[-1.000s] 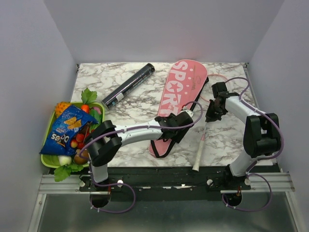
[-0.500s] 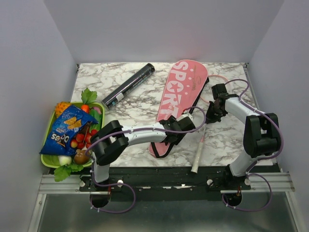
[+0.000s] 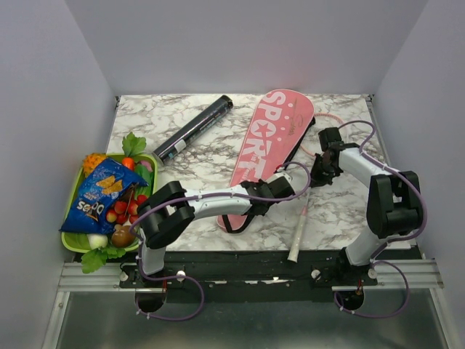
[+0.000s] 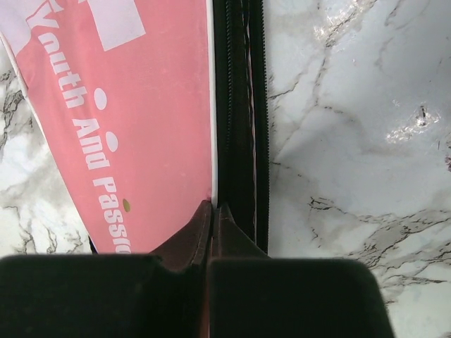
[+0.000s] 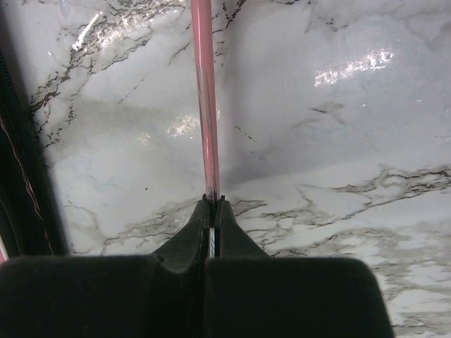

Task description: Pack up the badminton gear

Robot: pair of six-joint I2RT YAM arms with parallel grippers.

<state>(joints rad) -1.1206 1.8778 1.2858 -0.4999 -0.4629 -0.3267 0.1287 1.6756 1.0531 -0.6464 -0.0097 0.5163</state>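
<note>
The pink bag (image 3: 272,134) lettered "SPORT" lies slanted across the marble table (image 3: 189,163), its black zipper edge (image 4: 239,105) turned right. My left gripper (image 3: 260,195) is shut on the bag's (image 4: 127,105) pink edge beside the zipper, near its narrow end. A racket lies right of the bag, white handle (image 3: 298,231) toward me and pale pink frame (image 3: 328,122) at the back. My right gripper (image 3: 320,171) is shut on the racket's thin pink shaft (image 5: 203,105). The long black tube (image 3: 192,129) rests at the back left, untouched.
A green tray (image 3: 73,240) of toy fruit stands at the left edge with a blue snack packet (image 3: 102,193) on top. Grey walls close in the table at left, back and right. The bag's black edge (image 5: 21,176) lies just left of my right gripper (image 5: 212,201).
My left gripper, open before, has shut on the bag's edge, and the bag's near end has shifted slightly left. The right gripper holds the racket shaft as before.
</note>
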